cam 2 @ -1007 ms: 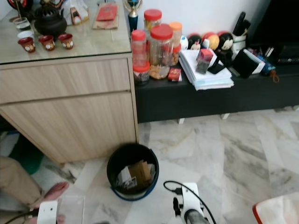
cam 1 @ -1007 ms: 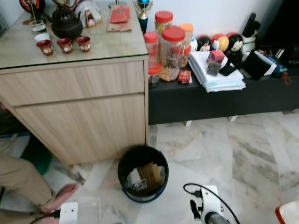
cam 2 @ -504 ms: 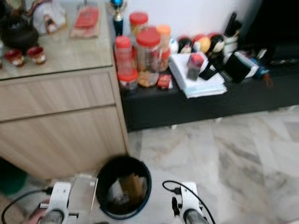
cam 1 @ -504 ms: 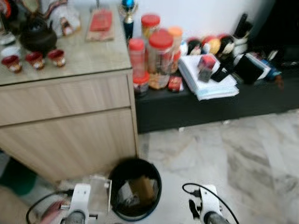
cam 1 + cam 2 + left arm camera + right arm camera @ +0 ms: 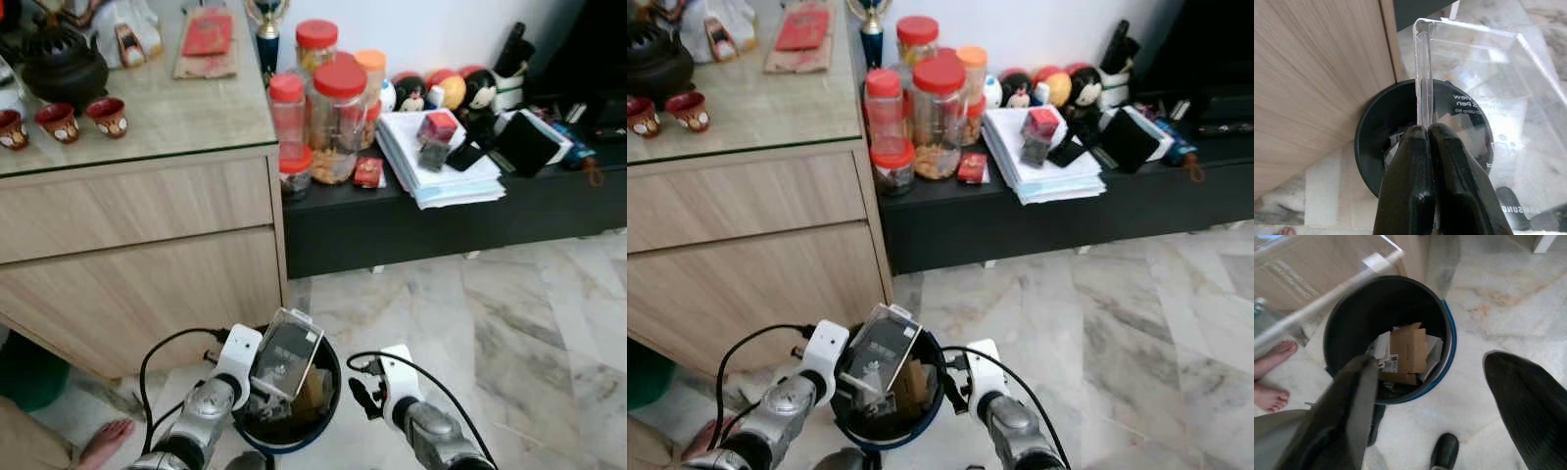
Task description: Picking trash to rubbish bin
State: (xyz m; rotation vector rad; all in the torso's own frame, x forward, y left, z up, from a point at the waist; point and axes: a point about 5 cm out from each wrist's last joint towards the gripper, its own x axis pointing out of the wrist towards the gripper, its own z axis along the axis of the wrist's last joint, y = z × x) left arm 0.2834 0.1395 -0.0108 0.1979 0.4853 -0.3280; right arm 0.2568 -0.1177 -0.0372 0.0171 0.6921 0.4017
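A grey-veined marble floor (image 5: 509, 323) is seen below a white wall (image 5: 441, 29). A light wooden cabinet (image 5: 137, 255) topped by a glass surface (image 5: 176, 113) is set beside a low black shelf (image 5: 431, 230) crowded with jars (image 5: 338, 108) and papers (image 5: 441, 171).

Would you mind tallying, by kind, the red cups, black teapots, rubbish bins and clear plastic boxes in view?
red cups: 3
black teapot: 1
rubbish bin: 1
clear plastic box: 1
Total: 6
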